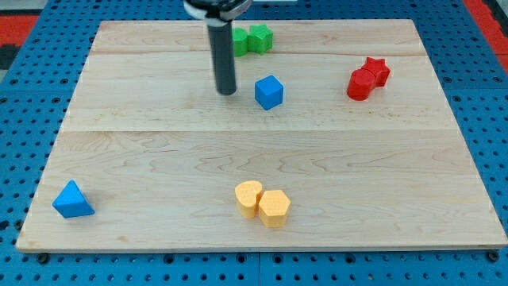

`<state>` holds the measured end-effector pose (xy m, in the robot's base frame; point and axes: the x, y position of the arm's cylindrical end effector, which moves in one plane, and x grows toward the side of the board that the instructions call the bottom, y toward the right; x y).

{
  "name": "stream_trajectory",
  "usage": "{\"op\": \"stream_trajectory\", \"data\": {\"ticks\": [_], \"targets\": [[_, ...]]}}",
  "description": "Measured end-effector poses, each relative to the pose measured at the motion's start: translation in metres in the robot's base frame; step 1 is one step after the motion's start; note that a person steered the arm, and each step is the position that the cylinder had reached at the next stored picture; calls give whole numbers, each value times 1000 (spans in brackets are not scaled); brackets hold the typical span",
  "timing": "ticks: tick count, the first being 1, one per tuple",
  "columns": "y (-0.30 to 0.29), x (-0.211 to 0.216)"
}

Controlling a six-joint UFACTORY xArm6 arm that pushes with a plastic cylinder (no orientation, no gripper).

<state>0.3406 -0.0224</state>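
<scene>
1. Wooden board [159, 151] is lying pale on a blue pegboard; you are seeing my tip [227, 91] resting on it toward the far side, left of centre.
2. My tip is a bare rod, holding nothing, and is standing just left of the blue cube [269, 91], apart from it.
3. Green blocks [252, 40] are sitting just beyond, partly hidden behind the rod.
4. Red blocks [367, 77], one star-shaped, are touching at far right.
5. Two yellow blocks [263, 202] are touching at near centre; a blue triangular block [72, 199] is lying near left.
6. No containers are showing.

Lab: wooden board [262, 159] on blue pegboard [24, 119].
</scene>
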Motion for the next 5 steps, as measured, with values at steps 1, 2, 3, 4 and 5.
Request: {"op": "stream_trajectory", "data": {"ticks": [1, 2, 3, 4, 5], "targets": [[72, -35], [86, 1], [26, 14], [-14, 14], [-28, 23]]}}
